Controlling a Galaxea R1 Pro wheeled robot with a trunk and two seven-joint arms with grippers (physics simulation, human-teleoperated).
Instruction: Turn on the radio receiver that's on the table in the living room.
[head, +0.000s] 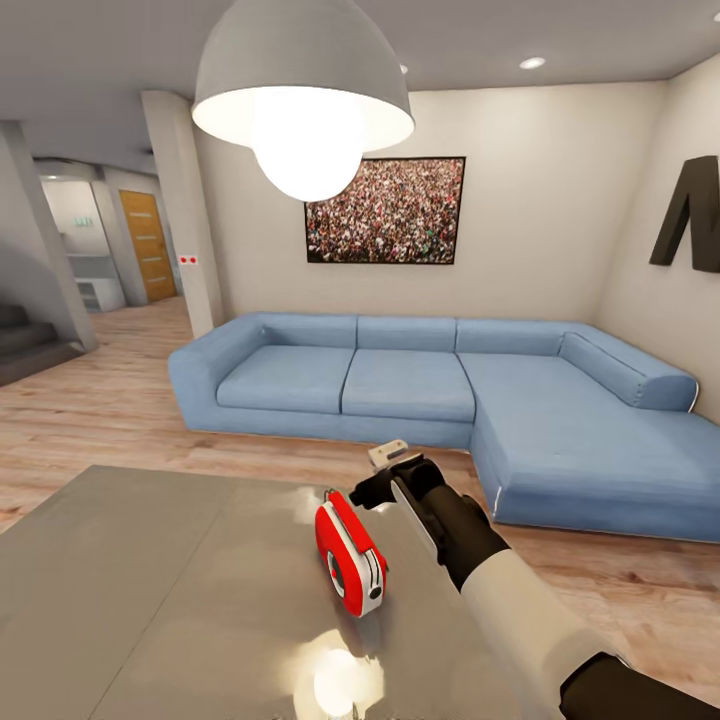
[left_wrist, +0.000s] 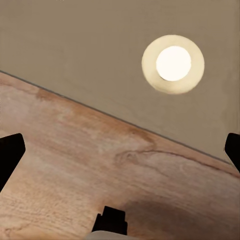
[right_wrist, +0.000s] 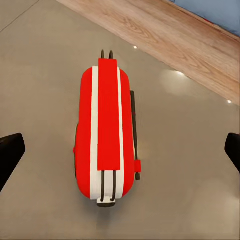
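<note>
Radio receiver (head: 350, 556) stands on glossy table (head: 150, 590) before blue sofa (head: 440, 400), jaws spread.

A: What stands against the far wall?

B: A blue L-shaped sofa (head: 440, 400), with a crowd picture (head: 385, 211) hanging above it and a dark letter (head: 692, 212) on the right-hand wall.

A: And overhead?

B: A lit pendant lamp (head: 302, 110) hangs close. To the left, a wooden door (head: 148, 245) and stairs (head: 25, 345) sit past a pillar (head: 185, 215).
</note>
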